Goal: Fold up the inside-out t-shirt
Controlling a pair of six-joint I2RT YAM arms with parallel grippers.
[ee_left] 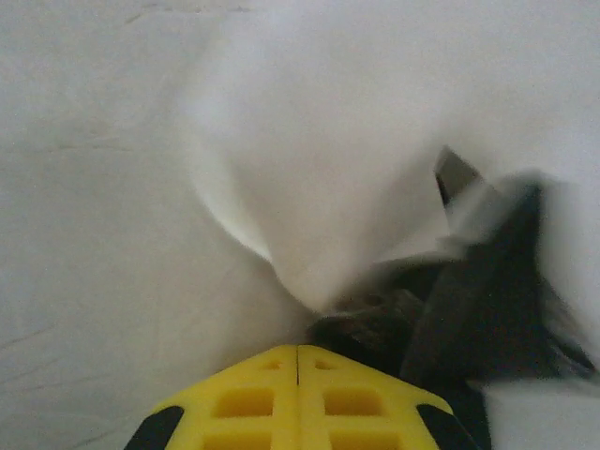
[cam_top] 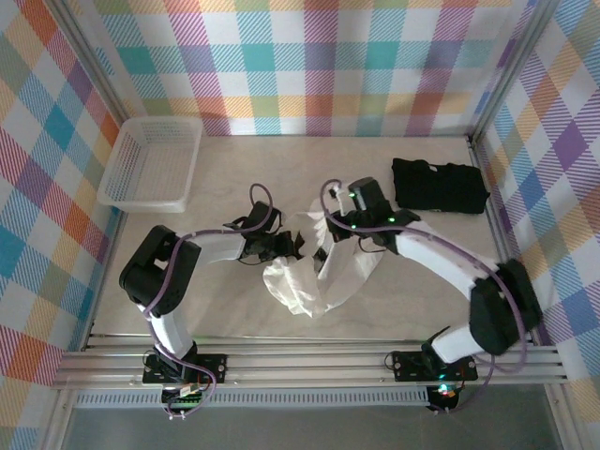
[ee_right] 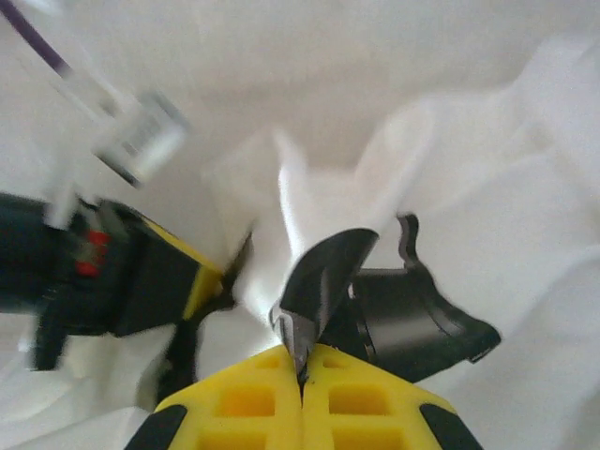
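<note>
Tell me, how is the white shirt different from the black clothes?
The white shirt is crumpled up in a loose heap, but the black clothes are folded flat and neat. The white shirt is near the middle of the table, while the black clothes lie at the far right, by themselves. Both are soft cloth.

t-shirt: mid-table, toward front | basket: rear left | folded garment: rear right

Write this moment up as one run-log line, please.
inside-out t-shirt: bunched, unfolded | left hand: shut at cloth | right hand: shut at cloth | cloth held: unclear
</note>
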